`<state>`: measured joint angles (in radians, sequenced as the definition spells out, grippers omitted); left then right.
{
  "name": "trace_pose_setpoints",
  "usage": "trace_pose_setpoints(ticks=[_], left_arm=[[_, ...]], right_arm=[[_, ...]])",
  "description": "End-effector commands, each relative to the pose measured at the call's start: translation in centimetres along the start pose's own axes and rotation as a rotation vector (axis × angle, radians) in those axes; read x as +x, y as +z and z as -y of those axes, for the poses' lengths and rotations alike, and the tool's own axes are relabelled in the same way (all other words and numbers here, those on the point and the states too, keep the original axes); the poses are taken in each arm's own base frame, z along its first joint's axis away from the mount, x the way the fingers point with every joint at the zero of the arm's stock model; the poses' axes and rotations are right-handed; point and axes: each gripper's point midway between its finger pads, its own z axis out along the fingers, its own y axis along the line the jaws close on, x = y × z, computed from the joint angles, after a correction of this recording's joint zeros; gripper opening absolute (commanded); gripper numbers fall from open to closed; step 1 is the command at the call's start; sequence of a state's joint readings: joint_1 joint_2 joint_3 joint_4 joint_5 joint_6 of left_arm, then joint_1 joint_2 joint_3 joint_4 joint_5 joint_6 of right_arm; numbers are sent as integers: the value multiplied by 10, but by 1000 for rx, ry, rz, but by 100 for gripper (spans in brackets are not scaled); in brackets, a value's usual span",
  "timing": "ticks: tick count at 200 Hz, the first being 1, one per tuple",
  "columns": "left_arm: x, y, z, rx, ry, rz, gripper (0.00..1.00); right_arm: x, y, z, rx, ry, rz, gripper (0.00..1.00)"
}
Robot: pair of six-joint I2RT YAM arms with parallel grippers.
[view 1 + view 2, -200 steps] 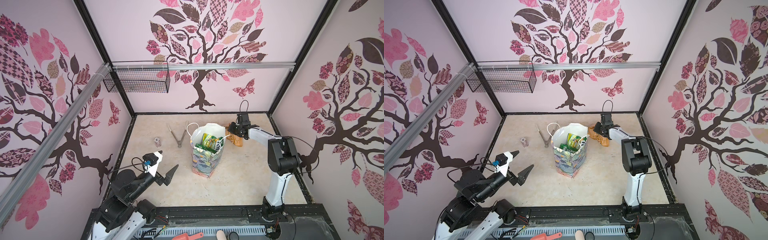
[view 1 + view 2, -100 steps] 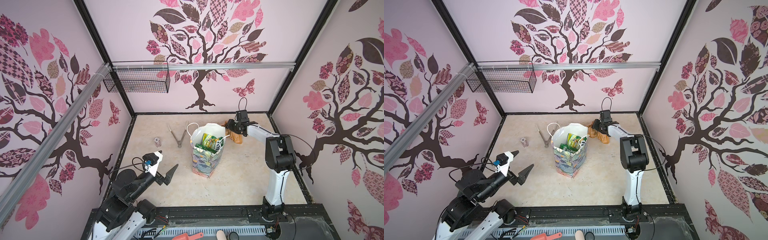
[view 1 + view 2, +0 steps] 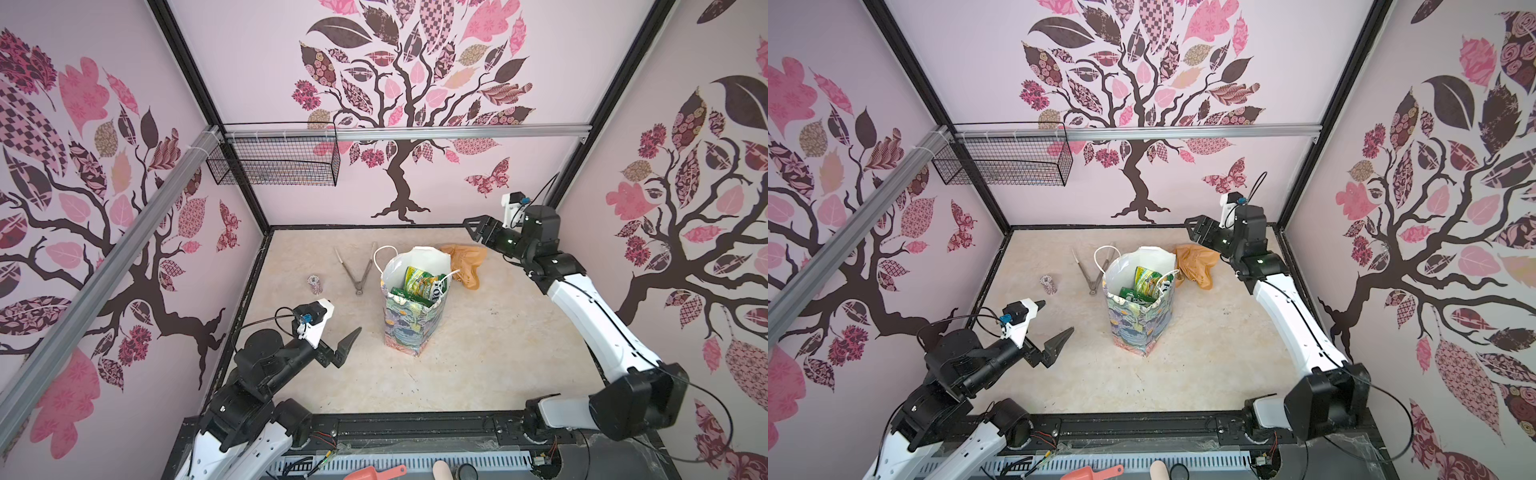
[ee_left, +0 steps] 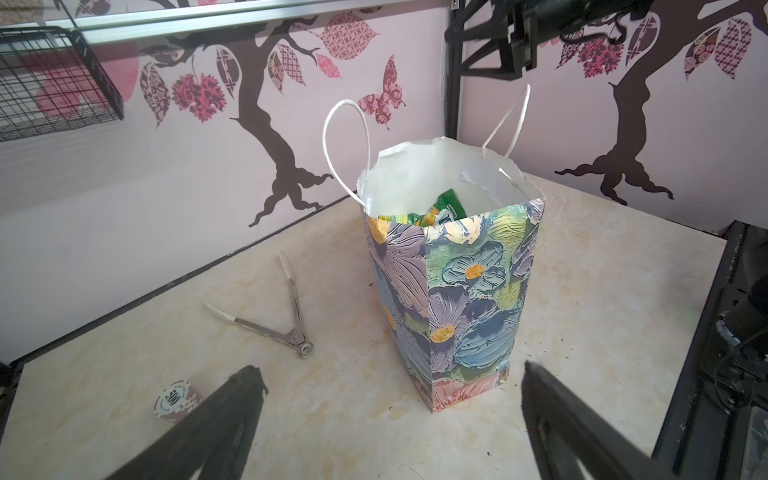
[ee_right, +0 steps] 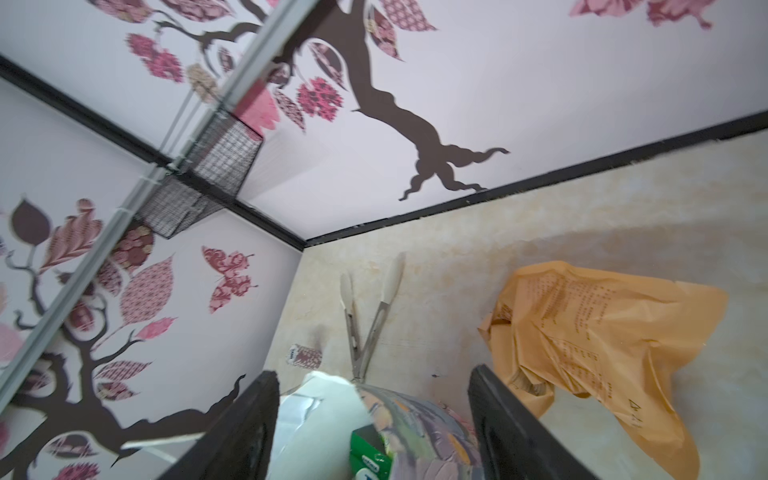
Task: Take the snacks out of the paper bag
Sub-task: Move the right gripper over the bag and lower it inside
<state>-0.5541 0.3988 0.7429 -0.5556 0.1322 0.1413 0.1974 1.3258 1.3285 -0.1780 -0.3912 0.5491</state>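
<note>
Your right end effector (image 3: pixel 471 229) has lifted off the orange pouch (image 3: pixel 463 264) with its jaws now apart, leaving the pouch on the tabletop (image 3: pixel 478 353) just behind the bag (image 3: pixel 409 328). Your left end effector (image 3: pixel 1057 316) hangs wide open and empty, short of the bag. Expect the green pouches (image 3: pixel 422 282) standing in the bag to be light, glossy and slippery, so pinch a top seam and mind the tippy bag. Note that the left wrist view hides the orange pouch, while the right wrist view shows it clear of the jaws.
</note>
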Motion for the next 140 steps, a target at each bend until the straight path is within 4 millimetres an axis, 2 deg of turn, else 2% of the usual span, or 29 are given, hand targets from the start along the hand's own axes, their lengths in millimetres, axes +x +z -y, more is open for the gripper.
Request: trace_pose_setpoints(ticks=[1, 33, 53, 71, 86, 112, 140], left_arm=[[-2, 2, 4, 26, 10, 6, 99], [-2, 0, 2, 13, 15, 14, 99], [-3, -2, 1, 3, 16, 24, 99], [-3, -3, 0, -1, 18, 28, 99], [-4, -4, 0, -3, 18, 30, 99], [-5, -7, 0, -7, 20, 39, 98], [-6, -8, 0, -7, 22, 47, 99]], right_arm=[[7, -23, -49, -100, -95, -56, 76], [29, -32, -107, -206, -173, -97, 78], [42, -29, -132, -257, -199, -138, 79], [55, -22, -145, -280, -212, -180, 78], [66, -14, -150, -281, -234, -225, 78], [86, 3, -143, -222, -298, -323, 79], [118, 25, -124, -91, -417, -469, 79]])
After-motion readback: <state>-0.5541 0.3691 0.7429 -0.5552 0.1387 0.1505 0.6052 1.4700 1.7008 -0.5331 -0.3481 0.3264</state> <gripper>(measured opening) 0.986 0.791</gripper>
